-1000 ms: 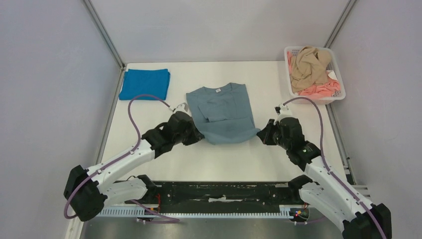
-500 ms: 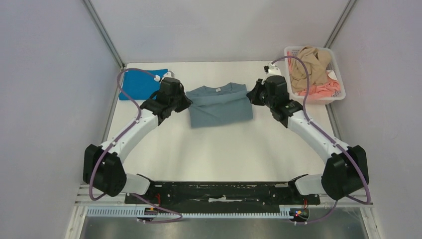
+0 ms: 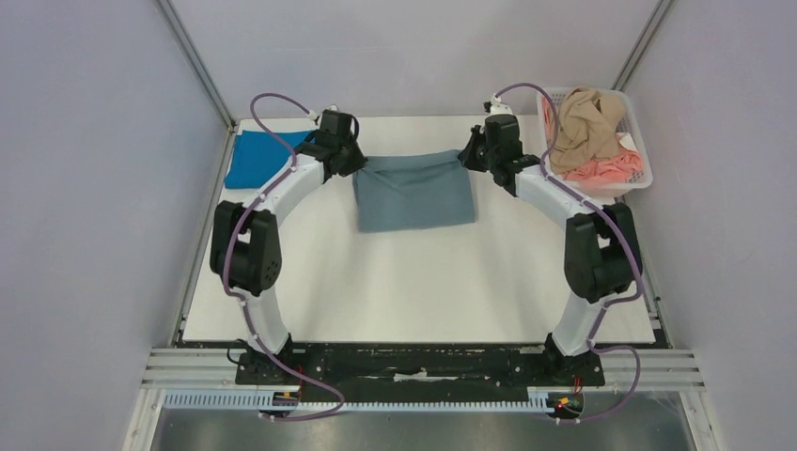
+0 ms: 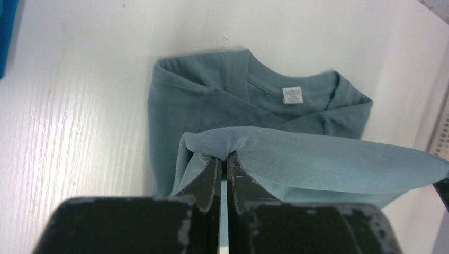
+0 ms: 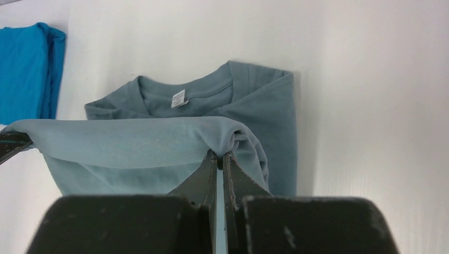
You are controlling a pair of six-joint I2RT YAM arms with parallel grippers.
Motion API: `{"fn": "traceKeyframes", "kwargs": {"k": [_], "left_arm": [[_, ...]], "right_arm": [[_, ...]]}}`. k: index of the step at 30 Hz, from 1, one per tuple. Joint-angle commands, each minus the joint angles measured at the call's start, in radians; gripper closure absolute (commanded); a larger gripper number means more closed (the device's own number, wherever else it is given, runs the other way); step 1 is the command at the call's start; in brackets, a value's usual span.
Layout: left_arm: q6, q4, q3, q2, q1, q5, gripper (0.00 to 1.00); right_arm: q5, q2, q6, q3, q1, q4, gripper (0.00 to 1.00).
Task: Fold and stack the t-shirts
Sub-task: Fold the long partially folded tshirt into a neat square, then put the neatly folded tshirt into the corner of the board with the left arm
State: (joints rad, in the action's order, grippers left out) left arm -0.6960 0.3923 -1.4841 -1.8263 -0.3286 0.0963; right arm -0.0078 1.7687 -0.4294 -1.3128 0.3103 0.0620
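**Visitor:** At the far middle of the surface, what's pinched?

**Onlooker:** One grey-blue t-shirt. The left tool and right tool are each clamped tight on a corner of its raised edge, held over the collar.

**Visitor:** How will it handle?

**Onlooker:** Light and limp, sagging between grips; the corners look the best hold. The neck points to the far wall. The folded bundle's long axis runs left to right.

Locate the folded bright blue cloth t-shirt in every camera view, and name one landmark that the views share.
Top external: the bright blue cloth t-shirt lies upper left in the picture.
Left wrist: only a sliver of it shows, at the top left edge.
Right wrist: it is upper left.
Shared landmark: the dusty grey-blue cloth t-shirt, pinched by the left claw and the right claw.
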Motion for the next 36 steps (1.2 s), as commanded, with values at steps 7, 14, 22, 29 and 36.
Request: {"fn": "traceKeyframes", "kwargs": {"k": [7,14,22,29,36], "left_arm": [[0.100,0.076,-0.338,-0.330,0.046,0.026,0.22],[0.112,0.115,-0.243,-0.250,0.048,-0.055,0.19],[0.153,0.043,-0.024,-0.202,0.049,-0.196,0.18],[0.142,0.045,-0.041,-0.298,0.048,-0.258,0.21],[0.129,0.089,-0.107,-0.378,0.028,-0.198,0.73]], "right_arm": [[-0.022,0.398,0.098,-0.388,-0.034,-0.042,0.27],[-0.116,0.246,0.131,-0.223,-0.028,-0.114,0.02],[-0.137,-0.152,0.161,0.271,-0.027,-0.228,0.02],[-0.173,-0.345,0.190,0.461,-0.027,-0.206,0.02],[-0.194,-0.481,0.196,0.592,-0.027,-0.229,0.02]]}}
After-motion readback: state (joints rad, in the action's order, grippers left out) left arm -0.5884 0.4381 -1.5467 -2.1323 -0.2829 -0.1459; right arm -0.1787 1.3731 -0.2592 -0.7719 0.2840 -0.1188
